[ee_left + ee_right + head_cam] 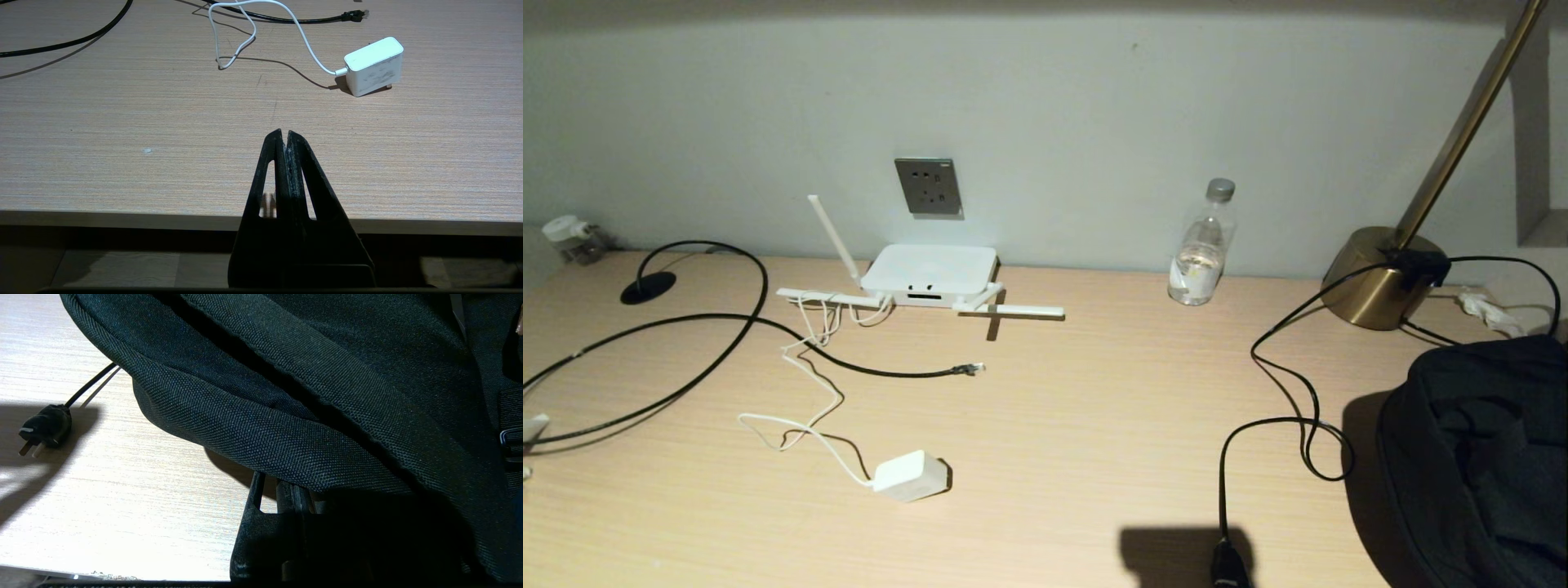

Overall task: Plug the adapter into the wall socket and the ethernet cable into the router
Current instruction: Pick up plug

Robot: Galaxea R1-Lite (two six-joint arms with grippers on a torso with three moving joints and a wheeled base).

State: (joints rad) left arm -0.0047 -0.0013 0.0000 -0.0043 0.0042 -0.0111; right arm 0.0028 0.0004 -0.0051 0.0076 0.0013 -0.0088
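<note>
Head view is showing the adapter (912, 475) lying on the tabletop (1062, 425) at about 7 o'clock from the router (929, 275), with its thin white cord (805, 408) looping back toward the router. The socket (928, 186) is sitting on the wall just above the router, at 12 o'clock from it. The ethernet cable (768, 327) is running in from the left, its connector lying free at about 6 o'clock from the router, crossing the white cord on the way.

The left end effector (284, 134) is hovering near the tabletop's front edge with its fingers pressed together and empty, the adapter lying ahead of it at roughly 1 o'clock. The right end effector (286, 498) is sitting largely hidden under a black bag (327, 396); its fingers are closed.

Likely troubles: lifting the adapter is probably going to tug the crossed cords and drag the ethernet connector or shift the light router. The adapter's prongs are facing sideways, so a poor grasp is risking misalignment at the socket. The right arm could snag the bag or the lamp cord's plug (45, 430).
</note>
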